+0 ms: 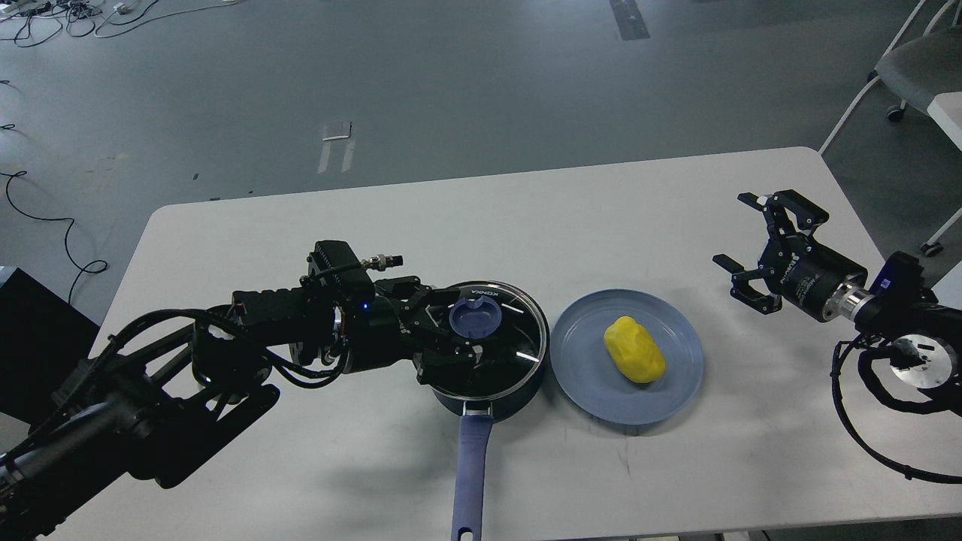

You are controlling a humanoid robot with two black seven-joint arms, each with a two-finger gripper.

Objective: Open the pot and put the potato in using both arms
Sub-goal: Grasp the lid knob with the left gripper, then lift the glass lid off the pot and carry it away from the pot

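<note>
On the desk [526, 218], the left tool [451, 323] spreads apart around the pot [500, 376] lid's knob [475, 315]. The right tool [755, 244] hangs apart at two o'clock of the potato [635, 349].

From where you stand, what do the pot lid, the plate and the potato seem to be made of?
The lid looks like clear glass in a shiny steel rim: the dark inside shows through and the rim glints; its knob looks like matte blue plastic. The plate seems a smooth blue ceramic or plastic, with a soft sheen. The potato is matte, even yellow, probably a plastic or foam model.
</note>
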